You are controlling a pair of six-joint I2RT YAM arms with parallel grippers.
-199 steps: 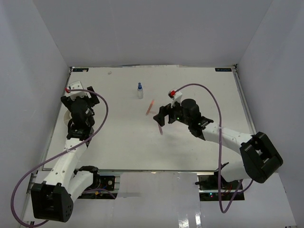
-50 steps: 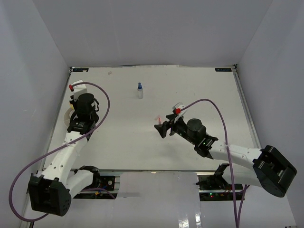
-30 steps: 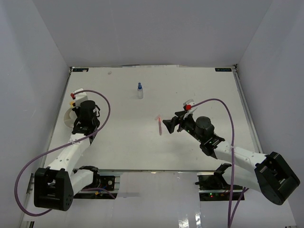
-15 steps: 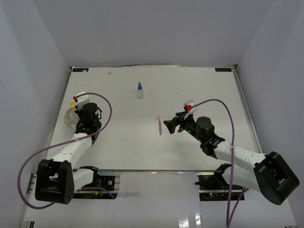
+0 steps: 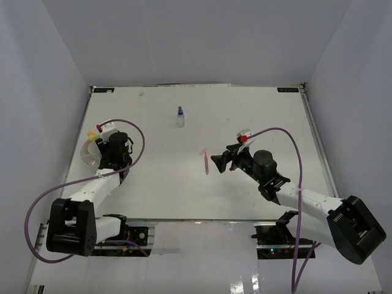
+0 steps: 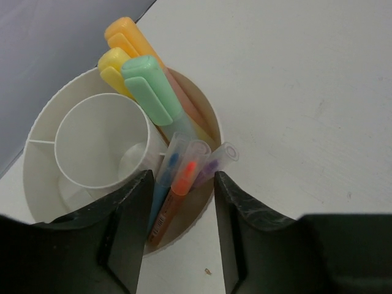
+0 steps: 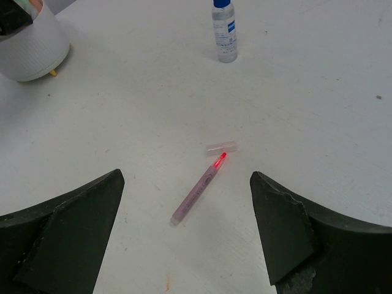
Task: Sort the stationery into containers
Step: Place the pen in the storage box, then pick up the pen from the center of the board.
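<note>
The white round container (image 6: pixel 37 177) with a central cup sits under my left gripper (image 6: pixel 182 176), which is open. Its outer compartment holds a green highlighter (image 6: pixel 150 92), yellow and orange ones, a blue pen (image 6: pixel 162 190), an orange pen (image 6: pixel 174 199) and a purple pen (image 6: pixel 214 165). The orange pen lies between the jaws, touching neither. In the top view the container (image 5: pixel 90 153) is at the left. My right gripper (image 7: pixel 187 176) hangs open above a pink red-tipped pen (image 7: pixel 197 195) lying on the table, its clear cap (image 7: pixel 221 147) off beside the tip.
A white bottle with a blue cap (image 7: pixel 224 30) stands upright beyond the pink pen, at the back middle of the table (image 5: pixel 180 117). White walls enclose the table on three sides. A small speck (image 6: pixel 208 271) lies beside the container.
My left gripper's jaws have closed partway, with the orange pen between them in the container. The left arm has come down over the container. The right arm has moved a little sideways.
</note>
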